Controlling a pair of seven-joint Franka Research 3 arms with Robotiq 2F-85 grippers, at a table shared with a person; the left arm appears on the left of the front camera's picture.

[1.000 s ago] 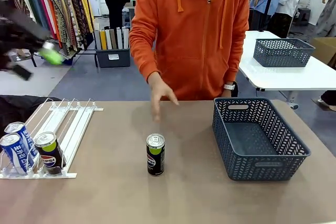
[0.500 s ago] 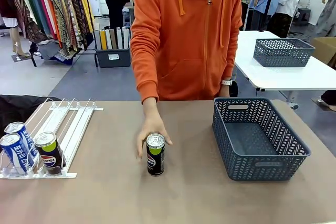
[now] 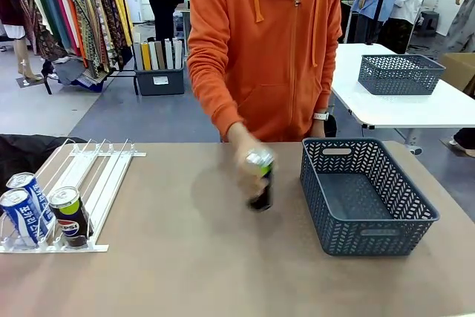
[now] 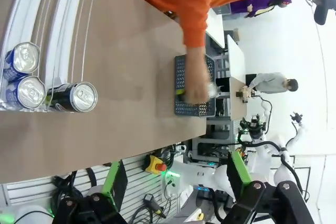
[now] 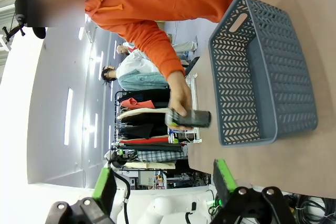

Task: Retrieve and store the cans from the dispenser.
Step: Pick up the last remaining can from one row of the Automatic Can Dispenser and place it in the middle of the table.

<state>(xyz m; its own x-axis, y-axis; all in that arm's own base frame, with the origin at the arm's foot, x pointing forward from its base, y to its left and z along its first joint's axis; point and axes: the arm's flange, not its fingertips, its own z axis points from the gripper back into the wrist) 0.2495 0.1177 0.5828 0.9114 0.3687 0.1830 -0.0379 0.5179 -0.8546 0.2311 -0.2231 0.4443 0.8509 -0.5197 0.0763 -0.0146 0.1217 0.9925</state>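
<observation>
cans are found in two places. three are lodged at the low end of the dispenser (image 3: 96, 172) on the left of the table (image 3: 185, 272): two blue-and-white cans (image 3: 16, 220) one behind the other in the same lane and a dark pepsi can (image 3: 69, 217) just beside them, all tilted back with their silver tops shown. a fourth dark can (image 3: 260, 182) is held in the person's hand (image 3: 245, 146), raised off the table and blurred, just beside the left wall of the grey basket (image 3: 371, 239) and not yet over it.

the left gripper (image 4: 176, 182) is seen high above the table with its fingers spread wide and nothing between them. the right gripper (image 5: 164, 184) is likewise spread, with nothing gripped.

the cans are judged to be thin-walled and smooth: stiff enough if full, but easily dented by a hard squeeze and likely to slip on the painted wall. some weight is to be expected if they are unopened, which cannot be told. hold is best taken across the round body, pads on opposite sides, around the upper half below the rim. in the dispenser the thin rails and neighbouring cans are judged to leave little room, so the outermost pepsi can would be reached most easily.
</observation>
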